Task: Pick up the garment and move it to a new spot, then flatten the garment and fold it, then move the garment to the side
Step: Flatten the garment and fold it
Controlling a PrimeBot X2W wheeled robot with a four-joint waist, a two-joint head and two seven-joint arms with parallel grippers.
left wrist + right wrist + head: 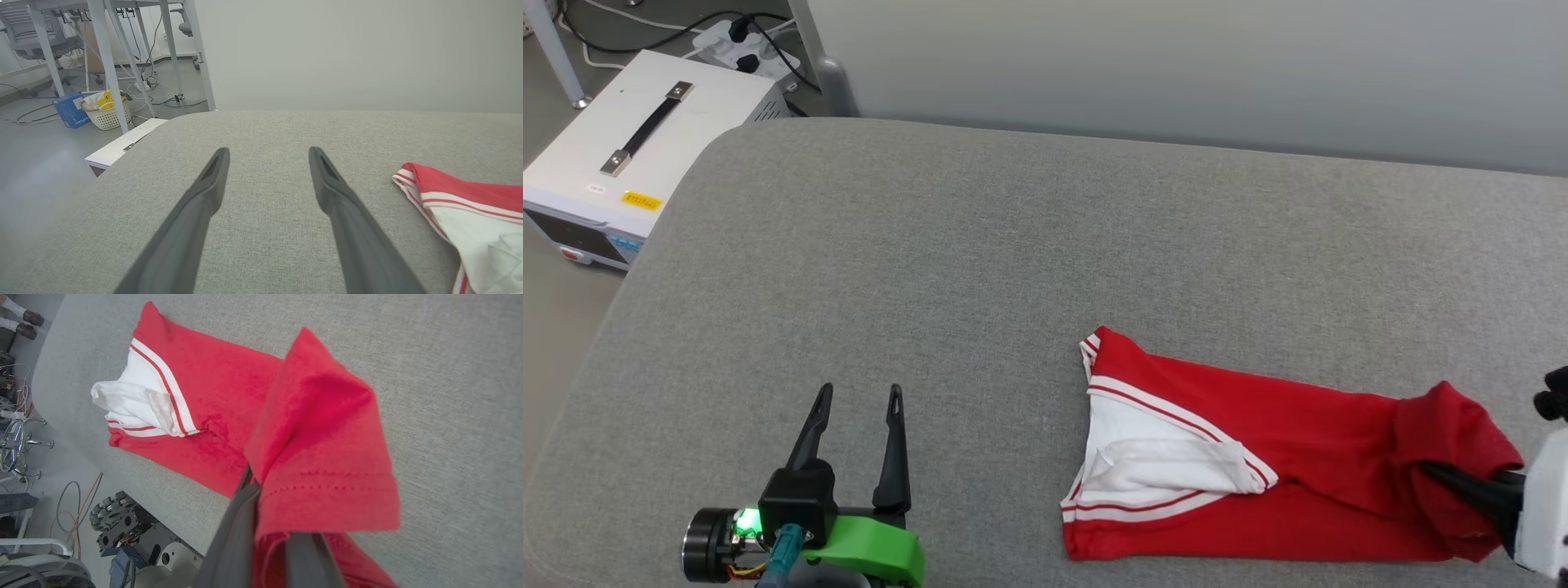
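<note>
The garment (1258, 457), a red shirt with white striped-trim sleeves, lies folded lengthwise on the grey cushioned surface (980, 245) at the front right. Its hem end is lifted and draped over my right gripper (1429, 469), whose fingers are shut on the red cloth. In the right wrist view the raised hem (322, 457) hangs over the fingers (241, 522) while the sleeve end (139, 404) rests flat. My left gripper (859, 394) stands open over bare surface at the front left. The left wrist view has the garment's sleeve end (470, 212) to the right of the open gripper (267, 153).
A white equipment box (637, 155) with a black handle sits on the floor past the surface's far left corner, beside a power strip (747, 45). A pale wall (1176, 65) runs behind. Desk legs, a basket (106, 114) and cables stand on the floor at left.
</note>
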